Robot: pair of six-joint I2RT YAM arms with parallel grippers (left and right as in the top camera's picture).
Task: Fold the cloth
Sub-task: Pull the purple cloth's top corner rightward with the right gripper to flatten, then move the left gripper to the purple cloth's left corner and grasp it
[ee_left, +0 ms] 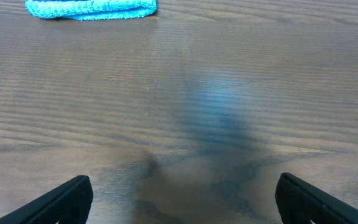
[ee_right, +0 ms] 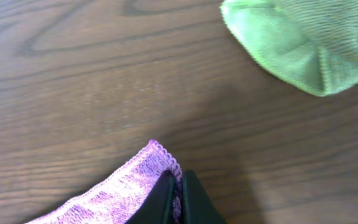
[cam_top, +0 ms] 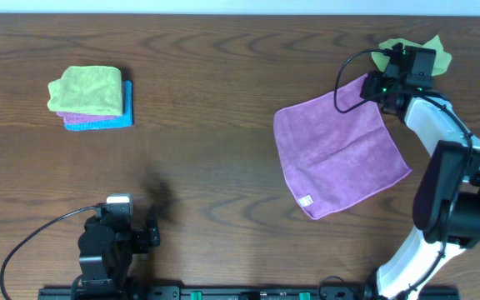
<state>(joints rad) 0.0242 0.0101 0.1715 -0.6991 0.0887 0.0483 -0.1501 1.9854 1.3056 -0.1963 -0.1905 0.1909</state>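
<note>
A purple cloth (cam_top: 340,154) lies spread flat on the right half of the table, a white tag at its near corner. My right gripper (cam_top: 379,86) is shut on its far right corner; in the right wrist view the two fingers (ee_right: 178,196) pinch the purple hem (ee_right: 142,171) just above the wood. My left gripper (cam_top: 132,237) is open and empty near the table's front left edge; its fingers (ee_left: 182,199) show wide apart over bare wood.
A stack of folded cloths, green (cam_top: 86,89) on purple on blue, sits at the far left; its blue edge (ee_left: 92,7) shows in the left wrist view. A crumpled green cloth (cam_top: 436,52) lies at the far right, beside the right gripper (ee_right: 303,40).
</note>
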